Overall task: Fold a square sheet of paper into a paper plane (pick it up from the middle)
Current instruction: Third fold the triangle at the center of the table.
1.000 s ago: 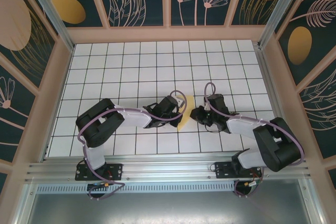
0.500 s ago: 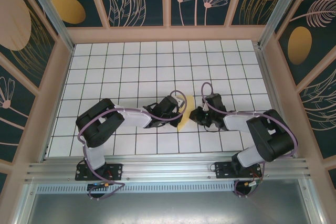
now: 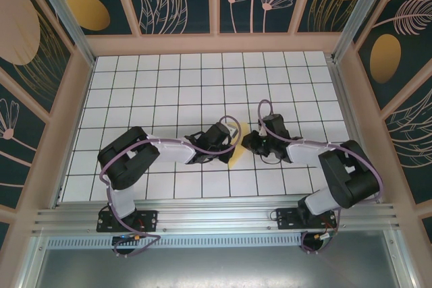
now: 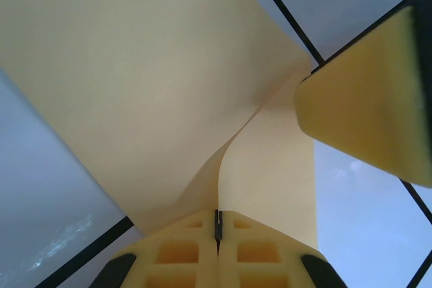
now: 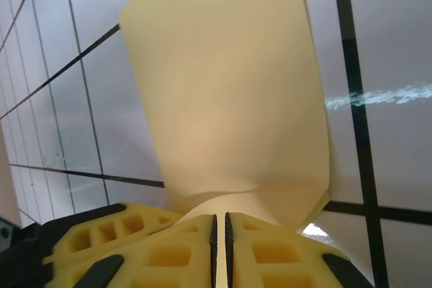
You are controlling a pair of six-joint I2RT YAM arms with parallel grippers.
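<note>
At mid-table, a couple of tile rows in from the near edge of the white grid table (image 3: 169,85), both arms meet at the sheet of paper (image 3: 235,156). Left gripper (image 4: 217,228): jaws pressed together, paper pinched in the seam, two flaps curving up and away from it. Right gripper (image 5: 219,224): jaws near-closed, not gripping the paper, creased sheet fanning out ahead over the tiles. Right finger (image 4: 364,116) sits just beside the paper. From above, the arms cover most of the sheet.
</note>
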